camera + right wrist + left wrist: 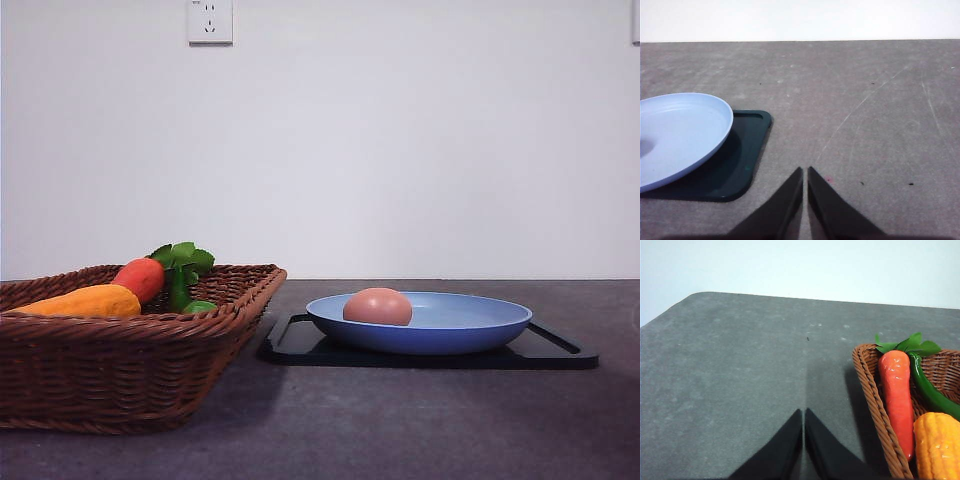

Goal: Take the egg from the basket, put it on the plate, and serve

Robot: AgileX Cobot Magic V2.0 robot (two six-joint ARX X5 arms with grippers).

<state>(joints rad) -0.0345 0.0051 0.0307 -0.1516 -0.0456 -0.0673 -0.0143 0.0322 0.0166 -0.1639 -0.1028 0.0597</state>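
Dark grey tabletop against a plain white wall bearing a power socket. On the left stands the brown wicker basket, holding a red-orange carrot toy with green leaves, a yellow-orange corn toy and a green pepper toy. To its right lies a flat black tray, and on it rests the light-blue plate. The egg sits in the plate — toward its left side, clear of the basket. Left gripper — fingers pressed together with nothing between them, above bare table beside the basket. Right gripper likewise closed and empty, over bare table just beside the tray corner.
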